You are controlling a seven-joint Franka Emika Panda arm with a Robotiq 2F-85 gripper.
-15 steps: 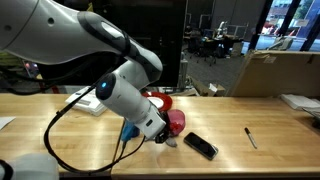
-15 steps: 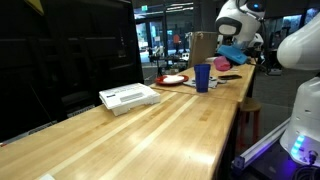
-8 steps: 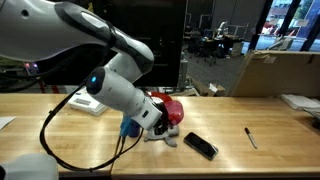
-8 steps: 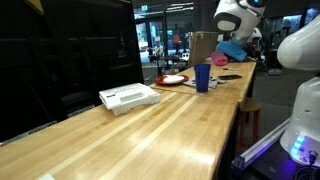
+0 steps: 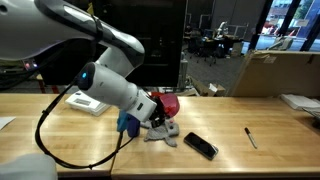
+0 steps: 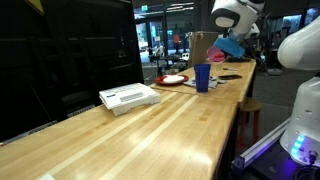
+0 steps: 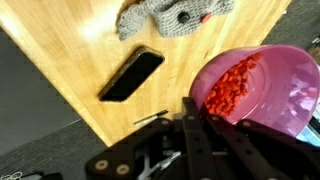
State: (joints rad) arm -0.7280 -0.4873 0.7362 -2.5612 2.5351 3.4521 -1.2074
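The bench (image 5: 250,150) of pale wood is seen in both exterior views; above it the white arm (image 5: 105,85) is bent low, with its gripper (image 7: 200,110) brought close over the things lying there; the jaws are clamped on the near rim of a pink bowl (image 7: 265,85), one finger inside the wall and one outside.

The step in hand is judged to be a carry; the bowl appears to be held clear of the bench, just above and behind a grey cloth (image 5: 160,133), with a black phone (image 5: 200,146) near it and a pen (image 5: 250,137) well apart towards the far end. A load of small red pieces (image 7: 228,85) is heaped in the bowl against the gripped side. Any move from here calls for the rim to be brought level and the grip to be held firm, since a grasp on one edge lets the free side sag and the pieces could be spilled.

The bowl is round, so no long axis can be given; its mouth is turned towards the wrist camera, which is well off upward; the bowl is tipped well over.
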